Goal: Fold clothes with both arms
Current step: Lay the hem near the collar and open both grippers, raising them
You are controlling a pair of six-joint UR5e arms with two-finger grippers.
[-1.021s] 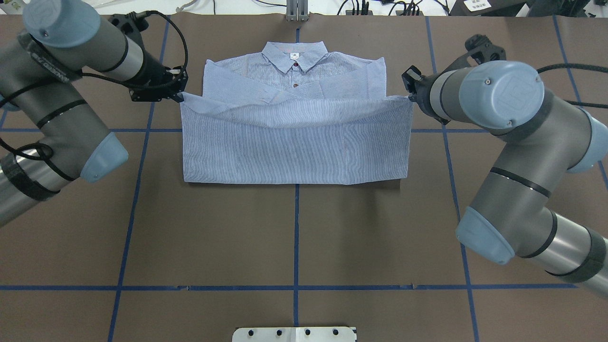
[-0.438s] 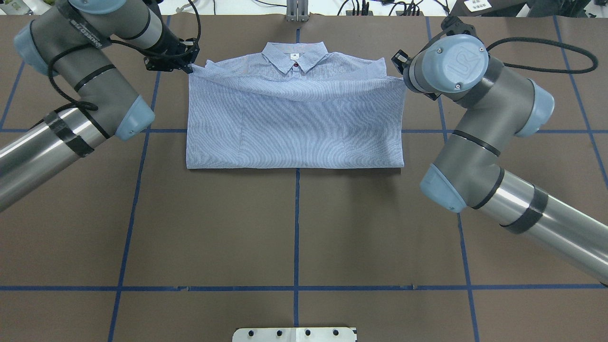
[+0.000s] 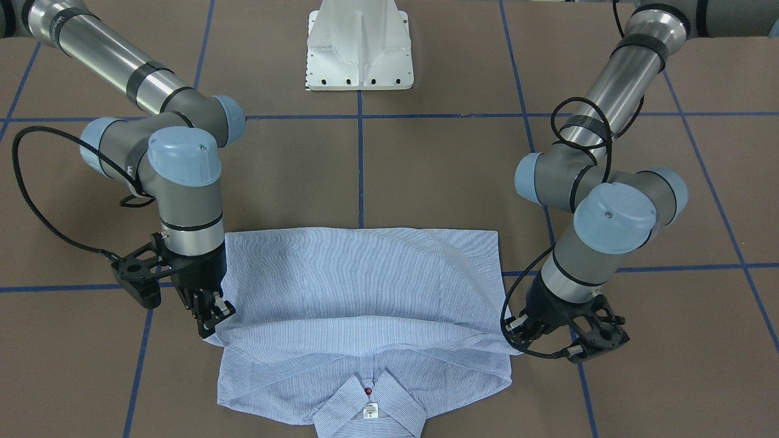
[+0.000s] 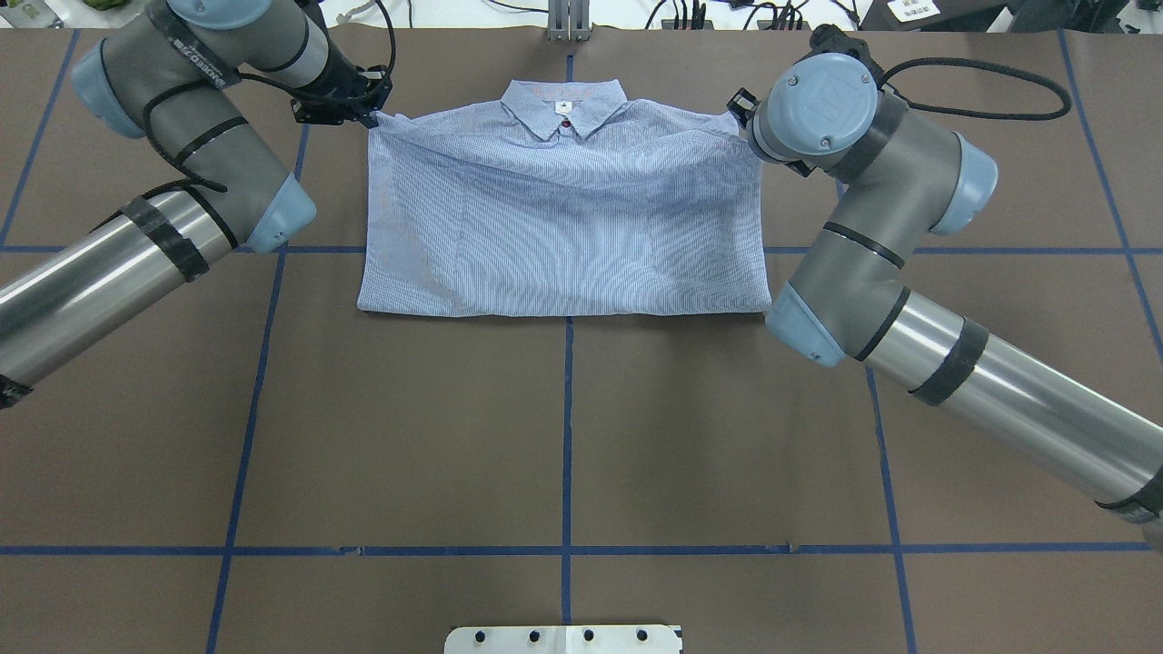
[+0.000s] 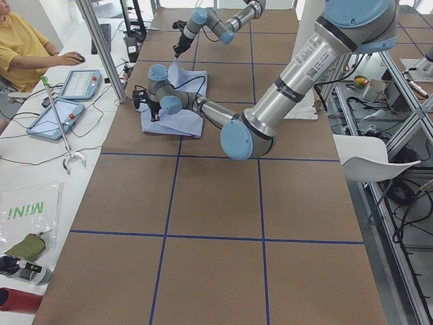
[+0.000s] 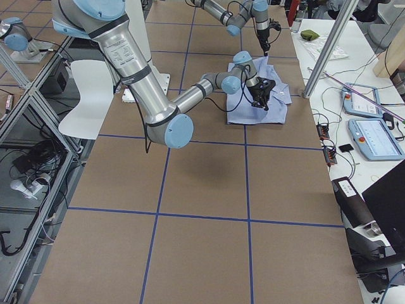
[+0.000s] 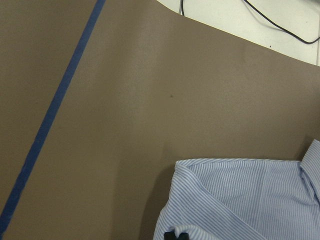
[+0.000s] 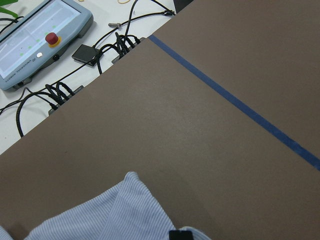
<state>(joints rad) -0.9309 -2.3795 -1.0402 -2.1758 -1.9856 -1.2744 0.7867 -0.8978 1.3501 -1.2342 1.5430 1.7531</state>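
Note:
The light blue striped shirt lies at the far middle of the table, its lower half doubled over its chest. The collar with its white label still shows. My left gripper is shut on the left corner of the raised hem, near the shoulder. My right gripper is shut on the other corner; in the overhead view its wrist hides it. In the front view the hem hangs slack between the left gripper and the right one, just short of the collar. Both wrist views show striped cloth at a fingertip.
The brown table mat carries blue tape lines. The white pedestal base stands at the near edge. Cables and teach pendants lie past the far edge. An operator sits at the side bench.
Both grippers have carried the hem edge away from the robot, from mid-chest up to the shoulders. The folded layer now covers the sleeves and most of the shirt front.

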